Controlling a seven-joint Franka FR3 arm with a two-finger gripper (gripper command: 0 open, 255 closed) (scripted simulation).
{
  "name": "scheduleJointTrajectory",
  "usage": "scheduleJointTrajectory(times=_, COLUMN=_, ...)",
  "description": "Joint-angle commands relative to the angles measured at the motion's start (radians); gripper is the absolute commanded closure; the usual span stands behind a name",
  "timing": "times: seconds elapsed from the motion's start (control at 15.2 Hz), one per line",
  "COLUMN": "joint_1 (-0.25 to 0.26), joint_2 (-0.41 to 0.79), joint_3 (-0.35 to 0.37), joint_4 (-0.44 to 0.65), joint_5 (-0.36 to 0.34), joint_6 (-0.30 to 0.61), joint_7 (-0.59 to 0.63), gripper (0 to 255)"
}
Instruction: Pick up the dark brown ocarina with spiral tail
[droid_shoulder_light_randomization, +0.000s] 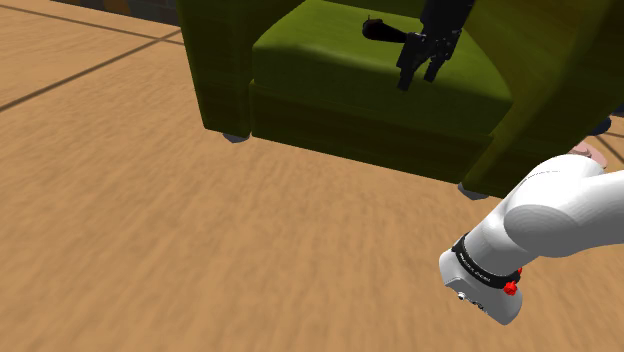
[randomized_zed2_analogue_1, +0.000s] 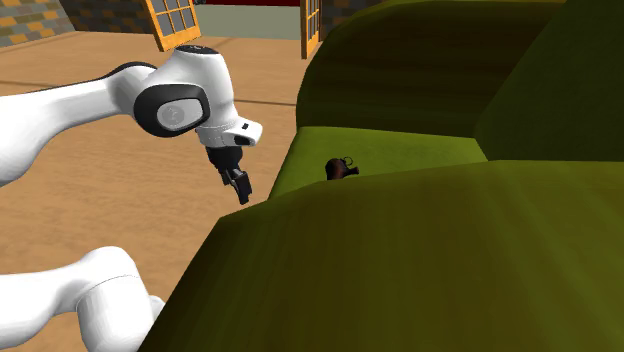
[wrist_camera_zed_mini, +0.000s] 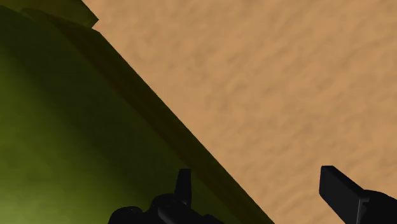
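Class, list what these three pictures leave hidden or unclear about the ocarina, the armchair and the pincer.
Ocarina: in the second exterior view its underside is hidden behind the armchair armrest. In the shoulder view it is too small and dark to show its tail's shape.
Armchair: in the shoulder view, the backrest is cut off by the top edge.
Pincer: in the wrist view, the finger bases are cut off by the bottom edge.
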Motion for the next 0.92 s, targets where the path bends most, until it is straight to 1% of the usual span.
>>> scheduleJointTrajectory(times=0.0, joint_1=0.0, joint_2=0.0, joint_3=0.0, joint_4=0.0, joint_5=0.0, joint_6=0.0, joint_7=0.0, gripper=0)
scheduleJointTrajectory(times=0.2, joint_1=-0.002, joint_2=0.066, joint_3=-0.064, joint_4=0.058, joint_5=-0.027, joint_6=0.035, joint_7=-0.111, gripper=0)
scheduleJointTrajectory(times=0.46, joint_1=0.003, joint_2=0.169, joint_3=-0.144, joint_4=0.156, joint_5=-0.042, joint_6=0.075, joint_7=-0.258, gripper=0)
scheduleJointTrajectory(times=0.66, joint_1=0.011, joint_2=0.255, joint_3=-0.201, joint_4=0.246, joint_5=-0.037, joint_6=0.095, joint_7=-0.368, gripper=0)
scheduleJointTrajectory(times=0.86, joint_1=0.022, joint_2=0.349, joint_3=-0.256, joint_4=0.349, joint_5=-0.016, joint_6=0.104, joint_7=-0.479, gripper=0)
